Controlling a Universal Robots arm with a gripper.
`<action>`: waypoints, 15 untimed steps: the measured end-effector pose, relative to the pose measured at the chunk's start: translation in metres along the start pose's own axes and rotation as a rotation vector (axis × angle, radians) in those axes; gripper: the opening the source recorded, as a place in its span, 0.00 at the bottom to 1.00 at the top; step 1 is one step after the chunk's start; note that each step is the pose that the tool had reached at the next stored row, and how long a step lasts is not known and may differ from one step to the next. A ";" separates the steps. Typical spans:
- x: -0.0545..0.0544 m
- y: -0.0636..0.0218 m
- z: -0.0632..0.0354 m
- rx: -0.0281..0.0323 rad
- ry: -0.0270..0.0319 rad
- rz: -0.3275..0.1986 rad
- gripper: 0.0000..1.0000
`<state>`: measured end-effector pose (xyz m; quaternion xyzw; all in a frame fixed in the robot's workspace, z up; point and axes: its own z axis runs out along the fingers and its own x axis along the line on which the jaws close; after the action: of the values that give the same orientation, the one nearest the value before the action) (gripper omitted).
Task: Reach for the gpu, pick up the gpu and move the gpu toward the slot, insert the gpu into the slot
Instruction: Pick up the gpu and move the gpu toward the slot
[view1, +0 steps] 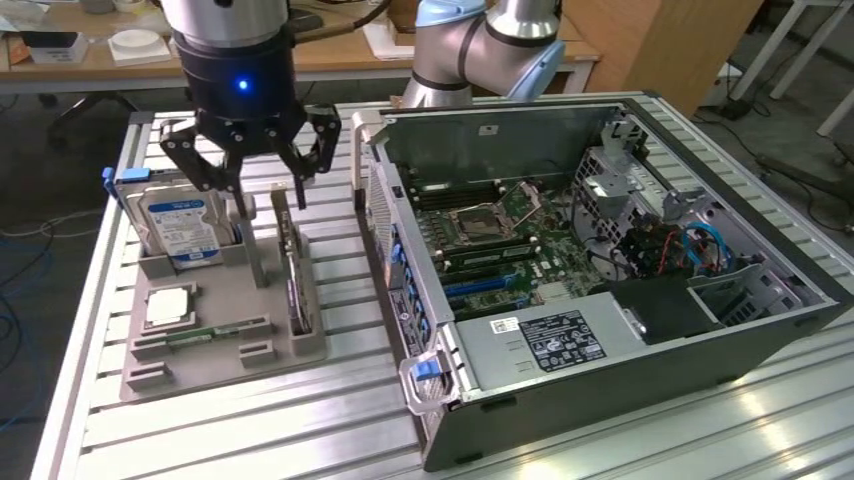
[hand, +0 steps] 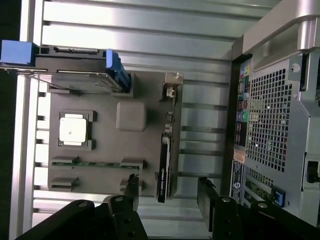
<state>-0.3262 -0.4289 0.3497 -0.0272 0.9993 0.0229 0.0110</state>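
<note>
A slatted metal table is being lit from above, with glare being thrown off its bars. Behind it, a wooden desk is being occupied by white boxes. The grey floor is being crossed by cables.

gpu black | hard drive silver — blue-white label | tray grey | memory stick green

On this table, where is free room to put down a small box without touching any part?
Bare table slats lie on the camera's side of the grey tray, and again by the computer case at the exterior view's lower right. The strip between tray and case is narrow. The tray is crowded: hard drive, gpu, open claw above.
</note>
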 end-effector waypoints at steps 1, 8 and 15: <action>0.000 -0.0001 0.0018 0.0001 0.0000 0.001 0.59; -0.001 -0.0008 0.0144 0.0002 0.0000 0.002 0.59; -0.004 -0.0015 0.0273 0.0003 -0.0005 0.011 0.59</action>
<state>-0.3216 -0.4289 0.3225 -0.0215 0.9994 0.0228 0.0111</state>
